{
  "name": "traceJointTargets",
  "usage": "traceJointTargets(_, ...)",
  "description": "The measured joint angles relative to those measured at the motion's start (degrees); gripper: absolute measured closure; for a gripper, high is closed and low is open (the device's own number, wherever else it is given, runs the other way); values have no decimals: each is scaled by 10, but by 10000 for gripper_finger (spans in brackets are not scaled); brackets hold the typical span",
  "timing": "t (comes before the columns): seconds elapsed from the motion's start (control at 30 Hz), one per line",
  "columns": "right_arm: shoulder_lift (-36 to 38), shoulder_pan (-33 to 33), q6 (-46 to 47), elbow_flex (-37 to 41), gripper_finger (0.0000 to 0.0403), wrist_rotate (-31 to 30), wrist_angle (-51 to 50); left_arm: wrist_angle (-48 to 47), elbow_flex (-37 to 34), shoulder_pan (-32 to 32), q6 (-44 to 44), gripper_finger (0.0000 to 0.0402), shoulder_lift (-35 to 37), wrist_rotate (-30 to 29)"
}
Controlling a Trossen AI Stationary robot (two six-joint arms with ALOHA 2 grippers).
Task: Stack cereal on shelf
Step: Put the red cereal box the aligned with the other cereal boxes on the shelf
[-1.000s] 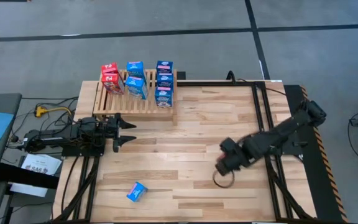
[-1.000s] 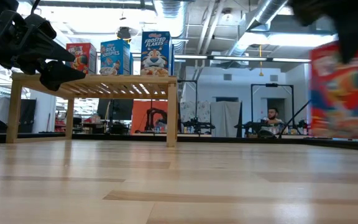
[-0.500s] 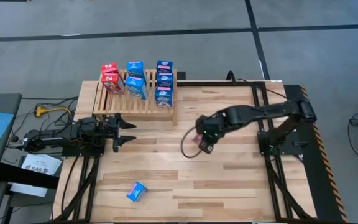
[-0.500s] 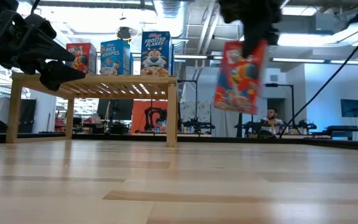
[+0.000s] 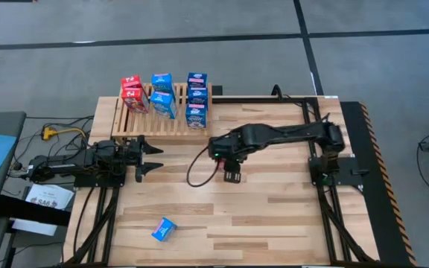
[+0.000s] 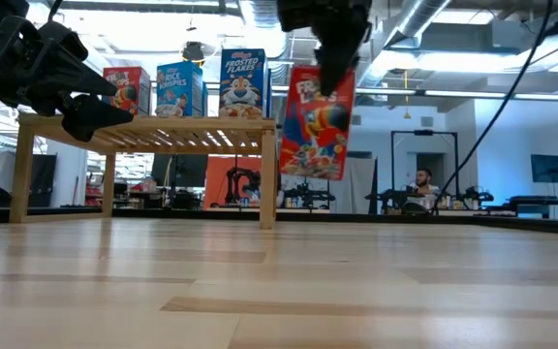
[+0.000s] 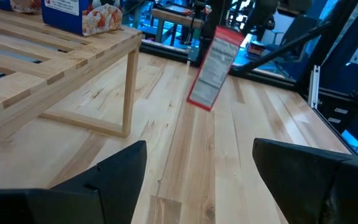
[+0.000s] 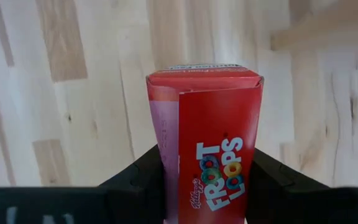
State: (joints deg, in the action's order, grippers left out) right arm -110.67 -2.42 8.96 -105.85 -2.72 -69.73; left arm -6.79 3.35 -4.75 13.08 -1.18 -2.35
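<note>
One red cereal box (image 8: 207, 137) hung clamped between the right fingers (image 8: 205, 186), which pressed on its two sides near the upper end, leaving the box clear of the wooden surface (image 5: 274, 208) for carrying. Beyond those fingers stood the slatted shelf (image 5: 162, 123), where red and blue boxes (image 5: 162, 93) were lined up, a likely destination. Another blue box (image 5: 164, 229) lay flat on the surface, well apart from either arm. Left fingers (image 7: 201, 165) hung partly spread and empty beside the shelf, apparently waiting.
</note>
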Motion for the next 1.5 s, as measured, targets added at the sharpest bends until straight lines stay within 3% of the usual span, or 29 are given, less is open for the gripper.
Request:
traceJointTargets(0.17, -51, 0, -45, -52, 225, 14, -25, 0, 0, 0, 0, 118, 0, 0)
traceJointTargets(0.5, -98, 3, -90, -65, 225, 55, -37, 0, 0, 0, 0, 118, 1, 0)
traceJointTargets(0.73, -97, 6, -90, -66, 216, 61, -26, 0, 0, 0, 0, 118, 1, 0)
traceJointTargets(1.1, -97, 7, -90, -64, 141, 60, -22, 0, 0, 0, 0, 118, 1, 0)
traceJointTargets(1.33, -90, 7, -90, -64, 137, 58, -36, 0, 0, 0, 0, 118, 1, 0)
traceJointTargets(1.5, -44, 5, -90, -71, 136, 34, -47, 0, 0, 0, 0, 118, 1, 0)
